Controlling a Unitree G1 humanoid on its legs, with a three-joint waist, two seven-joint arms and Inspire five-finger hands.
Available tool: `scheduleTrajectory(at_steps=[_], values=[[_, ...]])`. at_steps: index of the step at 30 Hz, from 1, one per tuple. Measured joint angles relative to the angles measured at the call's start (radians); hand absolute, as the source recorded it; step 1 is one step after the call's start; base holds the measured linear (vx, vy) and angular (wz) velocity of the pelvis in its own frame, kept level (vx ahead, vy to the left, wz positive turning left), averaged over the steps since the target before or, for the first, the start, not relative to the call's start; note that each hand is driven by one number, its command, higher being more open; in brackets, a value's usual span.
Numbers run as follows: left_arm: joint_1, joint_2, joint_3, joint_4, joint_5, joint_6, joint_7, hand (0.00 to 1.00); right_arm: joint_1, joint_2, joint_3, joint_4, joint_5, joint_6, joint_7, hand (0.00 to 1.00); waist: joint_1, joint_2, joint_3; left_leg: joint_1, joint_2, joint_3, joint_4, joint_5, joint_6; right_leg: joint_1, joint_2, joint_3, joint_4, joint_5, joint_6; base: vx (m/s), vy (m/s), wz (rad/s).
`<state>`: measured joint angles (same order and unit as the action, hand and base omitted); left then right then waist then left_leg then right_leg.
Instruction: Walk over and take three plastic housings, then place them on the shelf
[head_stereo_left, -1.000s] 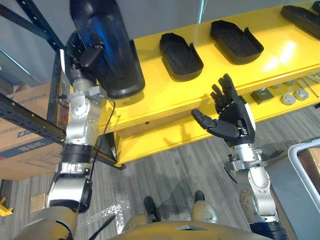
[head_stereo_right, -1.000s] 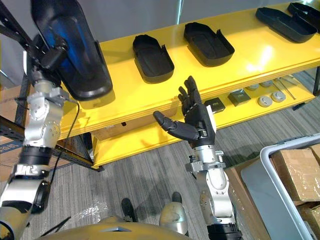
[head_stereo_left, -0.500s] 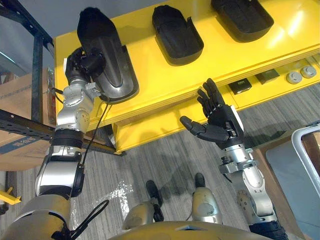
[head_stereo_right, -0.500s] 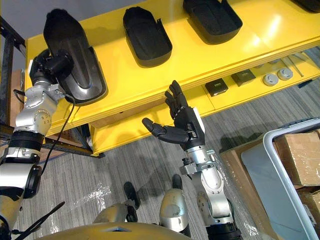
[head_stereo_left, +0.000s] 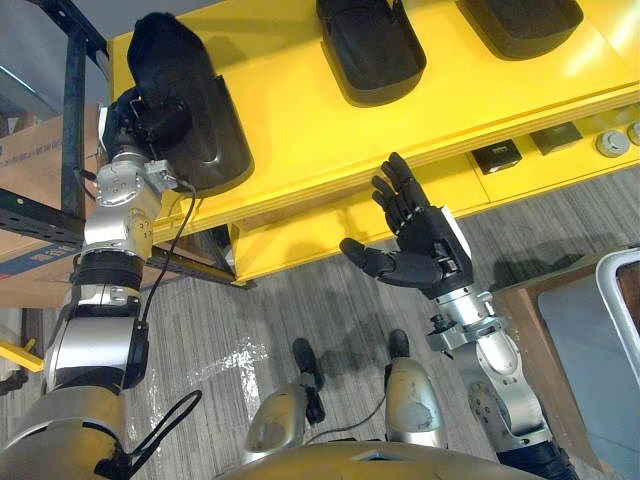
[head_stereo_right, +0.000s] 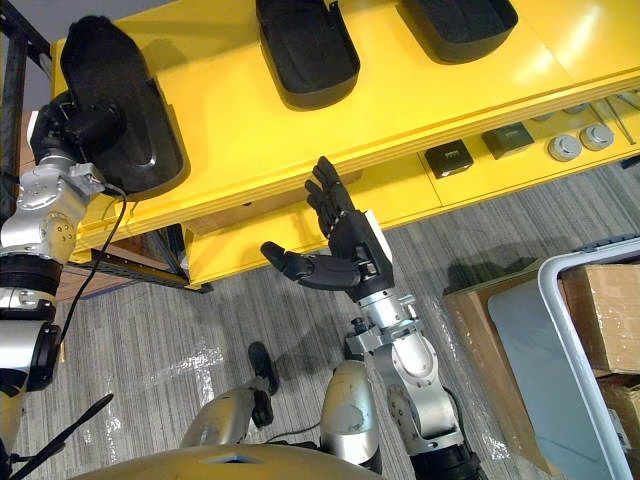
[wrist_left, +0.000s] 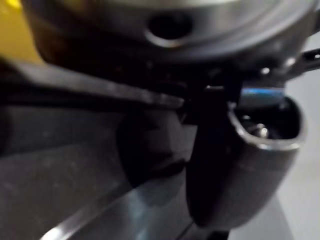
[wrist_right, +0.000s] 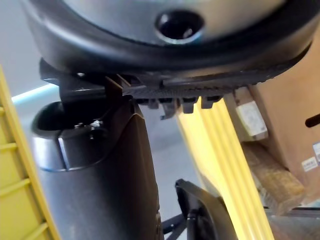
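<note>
A long black plastic housing (head_stereo_left: 190, 110) lies at the left end of the yellow shelf (head_stereo_left: 300, 135). My left hand (head_stereo_left: 138, 112) is at its near left edge, fingers curled on the rim; the left wrist view has its thumb (wrist_left: 235, 165) over the dark housing (wrist_left: 60, 170). Two more black housings (head_stereo_left: 370, 45) (head_stereo_left: 520, 15) rest further right on the shelf. Below the shelf's front edge my right hand (head_stereo_left: 415, 250) is held up open and holds nothing, palm toward the left.
The lower yellow shelf carries small dark boxes (head_stereo_right: 447, 157) and round metal parts (head_stereo_right: 565, 147). A black rack post (head_stereo_left: 70, 100) and cardboard boxes (head_stereo_left: 30, 170) stand at the left. At the right is a grey bin (head_stereo_right: 560, 330) with cardboard boxes (head_stereo_right: 600, 315).
The camera has tipped downward. My left hand has brought the housing from upright and raised down to lie flat on the shelf's left end. The right hand stays open.
</note>
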<state>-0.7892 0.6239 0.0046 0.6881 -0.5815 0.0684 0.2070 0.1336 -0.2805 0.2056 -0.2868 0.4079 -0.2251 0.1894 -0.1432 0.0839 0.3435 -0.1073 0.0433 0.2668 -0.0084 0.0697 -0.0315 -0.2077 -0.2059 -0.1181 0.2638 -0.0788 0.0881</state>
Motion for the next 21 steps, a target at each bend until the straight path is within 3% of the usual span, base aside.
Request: scheduleTrajectory(at_steps=[10,21], values=[[-0.063,0.000,-0.038,0.008,-0.005,-0.027,0.048,1.00,-0.013,0.000,0.005,0.000,0.002,0.004,-0.007,1.00,0.000,-0.005,0.025,-0.013,0.001,-0.003,-0.016,0.022,0.000,-0.029,-0.001,-0.001,0.029,-0.001,-0.002,-0.01,-0.002,0.02],[-0.067,0.000,-0.086,-0.030,-0.004,-0.048,0.028,1.00,0.000,0.010,0.004,0.000,0.001,0.003,-0.004,1.00,-0.002,-0.016,0.031,0.013,0.001,0.002,-0.021,0.022,0.000,-0.006,-0.001,0.003,0.025,0.000,-0.002,0.00,0.000,0.00]])
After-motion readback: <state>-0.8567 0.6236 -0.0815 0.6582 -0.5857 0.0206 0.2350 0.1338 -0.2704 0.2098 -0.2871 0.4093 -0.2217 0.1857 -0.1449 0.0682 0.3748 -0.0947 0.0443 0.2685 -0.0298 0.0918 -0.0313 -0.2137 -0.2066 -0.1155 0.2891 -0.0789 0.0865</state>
